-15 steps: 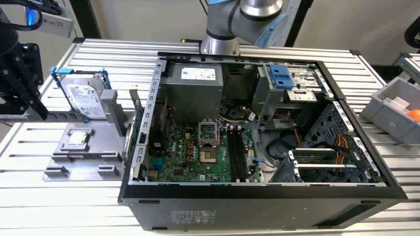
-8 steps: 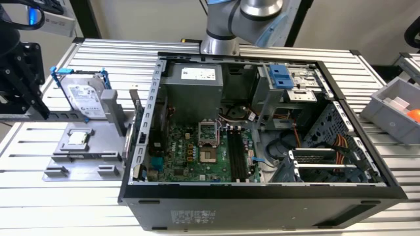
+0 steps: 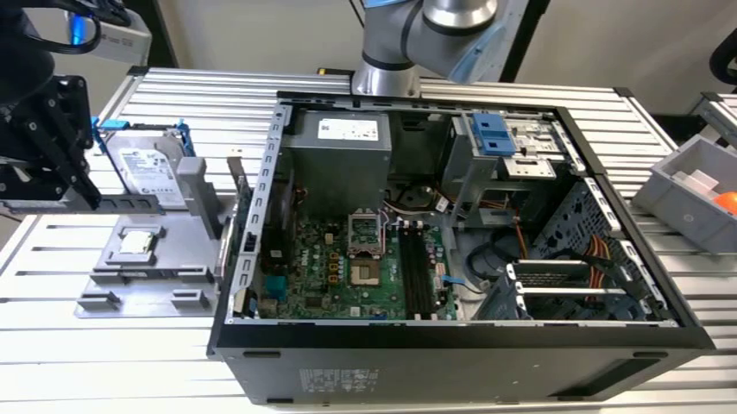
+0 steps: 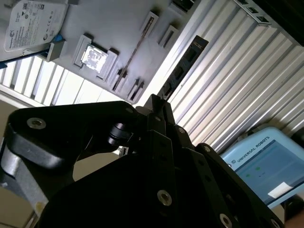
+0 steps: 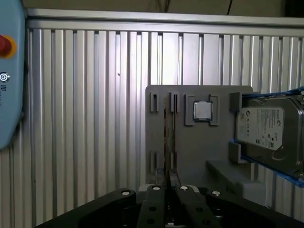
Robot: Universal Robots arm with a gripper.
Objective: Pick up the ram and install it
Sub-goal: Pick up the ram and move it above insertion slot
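Step judged: pick-up done, install not yet made. Gripper (image 5: pixel 169 189) seen clenched on ram (image 4: pixel 184 63), stick pinched betw. fingertips in both wrist views. In exterior view, ram held at exterior view's left, over gray holder (image 3: pixel 150 269), near hard drive (image 3: pixel 144 168), well apart from pc case (image 3: pixel 461 332). Seating judged to req. stick lined up lengthwise w/ black mem slots (image 3: pixel 417 276), then pressed in straight.
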